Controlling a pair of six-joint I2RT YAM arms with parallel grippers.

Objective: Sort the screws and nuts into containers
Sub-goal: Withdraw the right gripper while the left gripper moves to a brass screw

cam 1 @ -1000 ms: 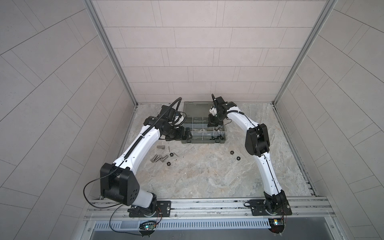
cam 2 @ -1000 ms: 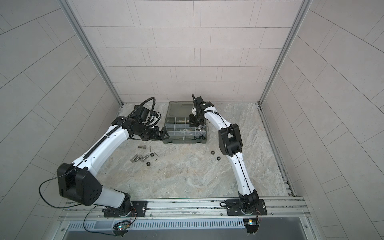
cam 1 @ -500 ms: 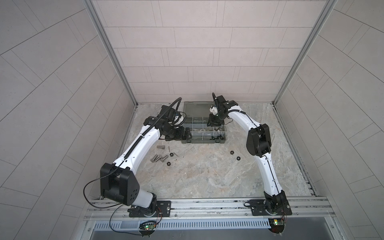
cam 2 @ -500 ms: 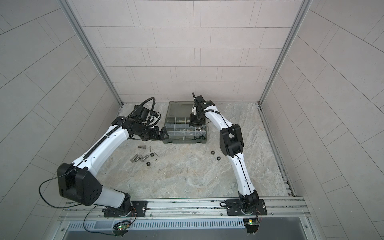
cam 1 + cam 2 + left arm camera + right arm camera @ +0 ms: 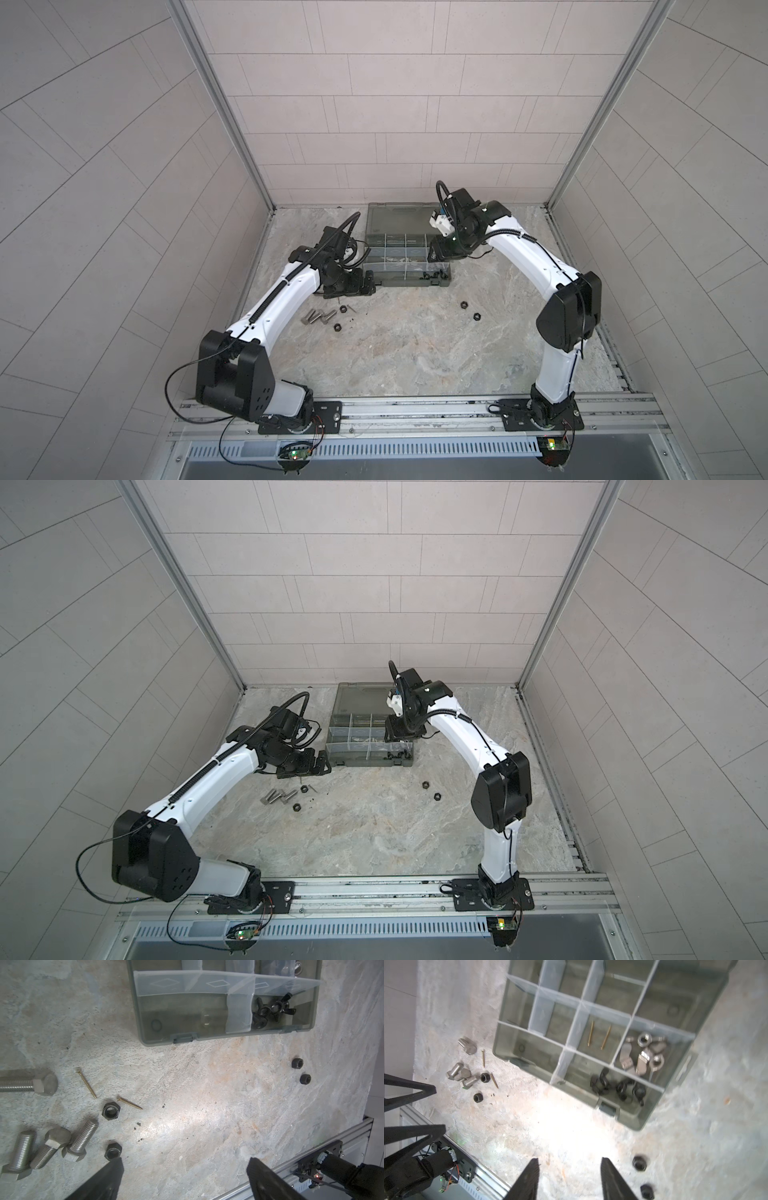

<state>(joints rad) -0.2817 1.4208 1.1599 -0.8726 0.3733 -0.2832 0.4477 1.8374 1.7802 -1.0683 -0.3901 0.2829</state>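
Note:
The grey-green case of containers lies open at the back of the table. One compartment holds black wing nuts, its neighbour silver wing nuts, and a third two thin screws. Loose on the table are silver bolts, thin screws and black hex nuts. My left gripper stands open and empty by the case's left front corner. Above the case's right end, my right gripper is open and empty.
The case's hinged lid lies flat against the back wall. Tiled walls close in the table on three sides. A metal rail carrying both arm bases runs along the front edge. Bare marble tabletop spreads in front of the case.
My right gripper has opened above the right end of the case. The left arm has moved a little towards the front of the table, open.

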